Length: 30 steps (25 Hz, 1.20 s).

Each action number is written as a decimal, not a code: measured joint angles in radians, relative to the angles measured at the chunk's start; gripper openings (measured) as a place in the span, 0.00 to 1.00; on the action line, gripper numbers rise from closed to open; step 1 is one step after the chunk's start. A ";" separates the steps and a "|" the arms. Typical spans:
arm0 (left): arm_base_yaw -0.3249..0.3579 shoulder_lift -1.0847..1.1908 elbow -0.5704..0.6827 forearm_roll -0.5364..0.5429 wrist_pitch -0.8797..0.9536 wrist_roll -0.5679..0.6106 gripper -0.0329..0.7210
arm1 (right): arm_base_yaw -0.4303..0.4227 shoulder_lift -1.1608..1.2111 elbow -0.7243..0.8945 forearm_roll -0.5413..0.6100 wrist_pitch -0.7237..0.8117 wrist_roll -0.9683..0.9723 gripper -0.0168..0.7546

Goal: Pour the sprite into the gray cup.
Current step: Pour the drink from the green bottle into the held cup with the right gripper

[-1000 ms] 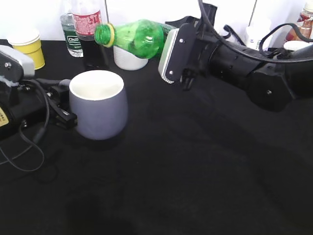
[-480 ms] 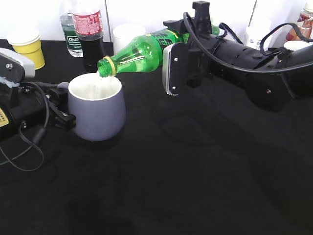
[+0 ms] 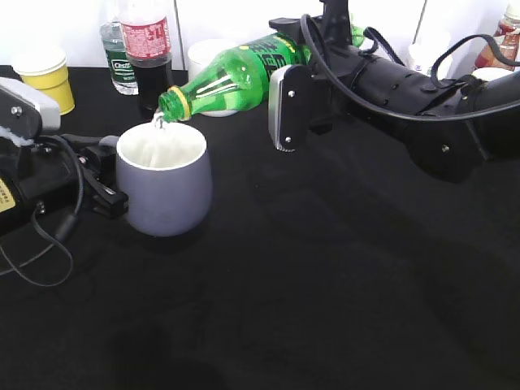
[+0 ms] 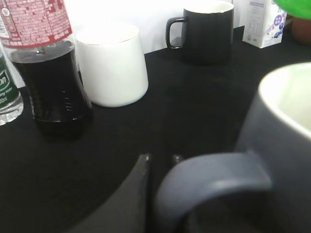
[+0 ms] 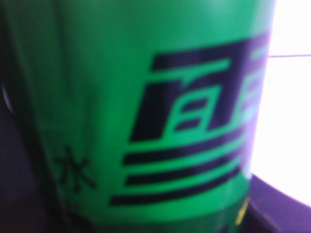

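Observation:
The sprite [image 3: 231, 75] is a green bottle held tilted, its open mouth down just above the far rim of the gray cup [image 3: 162, 191]. A thin clear stream falls from the mouth into the cup's white inside. My right gripper [image 3: 286, 67] is shut on the bottle's labelled body; one pale finger pad [image 3: 283, 110] shows in front. The green label [image 5: 146, 121] fills the right wrist view. My left gripper [image 3: 104, 191] is at the cup's left side, shut on its loop handle [image 4: 209, 177]. Its fingertips [image 4: 144, 158] show beside the handle.
A dark cola bottle [image 3: 146, 49], a small clear bottle [image 3: 118, 57], a yellow cup [image 3: 45, 77] and a white cup [image 3: 207, 61] stand at the back. The left wrist view also shows a black mug [image 4: 209, 31] and a carton [image 4: 262, 22].
The right gripper has tipped the sprite from near level to mouth-down over the cup, and liquid now runs into it. The cup and left gripper have barely moved.

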 joint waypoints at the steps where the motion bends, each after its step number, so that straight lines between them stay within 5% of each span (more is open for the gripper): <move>1: 0.000 0.000 0.000 0.000 0.000 0.000 0.15 | 0.000 0.000 0.000 0.000 0.000 -0.002 0.59; 22: 0.000 0.000 0.000 0.001 0.000 0.003 0.15 | 0.000 0.000 -0.001 0.009 -0.007 0.003 0.58; 30: 0.000 0.000 0.002 0.001 -0.008 0.003 0.15 | 0.000 0.000 -0.001 0.011 -0.007 0.214 0.58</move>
